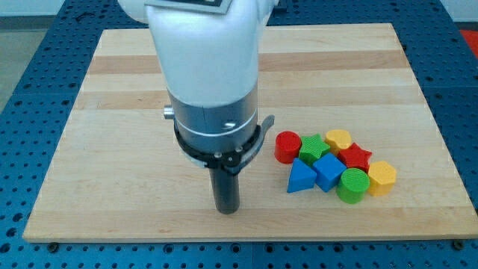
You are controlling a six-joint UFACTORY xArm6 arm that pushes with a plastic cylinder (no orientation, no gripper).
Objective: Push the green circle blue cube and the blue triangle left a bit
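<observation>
The green circle [352, 184], the blue cube [328, 171] and the blue triangle [301, 178] sit in a tight cluster at the view's lower right of the wooden board [112, 90]. The triangle is leftmost, the cube touches its right side, and the green circle lies right of and below the cube. My tip [226, 210] rests on the board to the view's left of the cluster, about a hundred pixels from the blue triangle and touching no block.
The same cluster holds a red cylinder [287, 146], a green star [314, 148], a yellow block [338, 140], a red star [357, 157] and a yellow hexagon [382, 178]. The arm's white and grey body [205, 67] hides the board's middle top.
</observation>
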